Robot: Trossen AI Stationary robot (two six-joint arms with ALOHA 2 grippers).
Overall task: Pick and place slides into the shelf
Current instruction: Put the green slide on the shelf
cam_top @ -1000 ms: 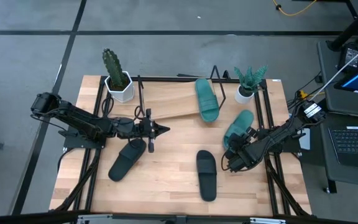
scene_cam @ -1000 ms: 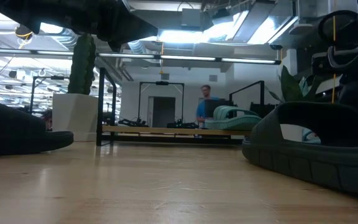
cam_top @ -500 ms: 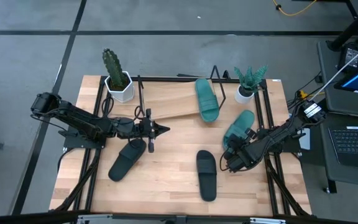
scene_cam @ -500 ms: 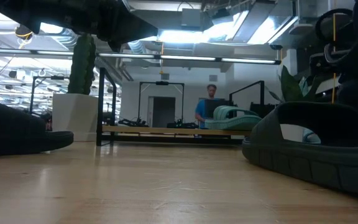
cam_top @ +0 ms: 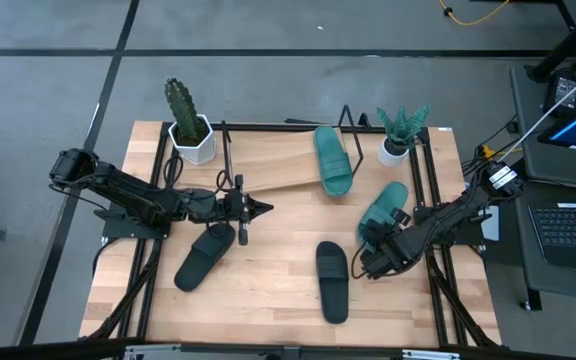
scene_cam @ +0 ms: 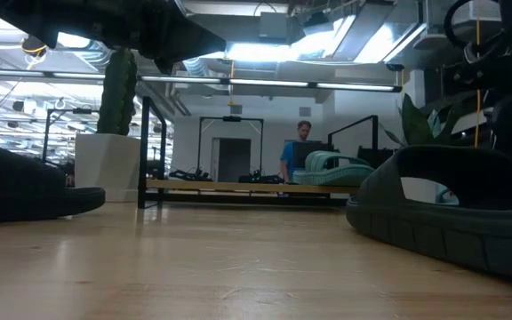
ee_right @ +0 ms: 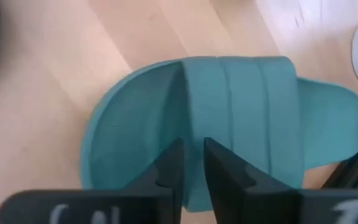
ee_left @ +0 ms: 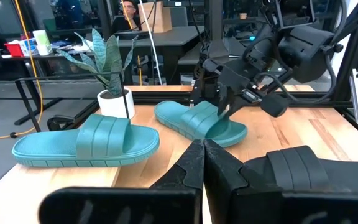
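Observation:
One teal slide (cam_top: 333,158) lies sole-down on the slanted shelf (cam_top: 268,160), also in the left wrist view (ee_left: 86,144). The second teal slide (cam_top: 386,205) lies on the table at the right, under my right gripper (cam_top: 373,243), which is slightly open. Two black slides rest on the table, one near the left (cam_top: 205,256) and one near the middle (cam_top: 333,280). My left gripper (cam_top: 263,208) is shut and hovers level above bare table beyond the left black slide, holding nothing (ee_left: 202,152). My right gripper has the teal slide's strap at its edge (ee_right: 188,124), with one finger (ee_right: 169,165) on the footbed side and the other (ee_right: 224,165) over the strap. It comes slanting down from above on the table's right. The slide's sole seems to lie on the table.
A cactus in a white pot (cam_top: 190,125) stands at the shelf's left end and a leafy plant in a white pot (cam_top: 398,135) at its right. Black frame rails run along both table sides. A person (scene_cam: 302,147) stands in the room beyond the table.
My right arm has risen a little, as its cable loop climbs in the low view. The person in the room behind has stepped slightly to the right. My left arm has kept still.

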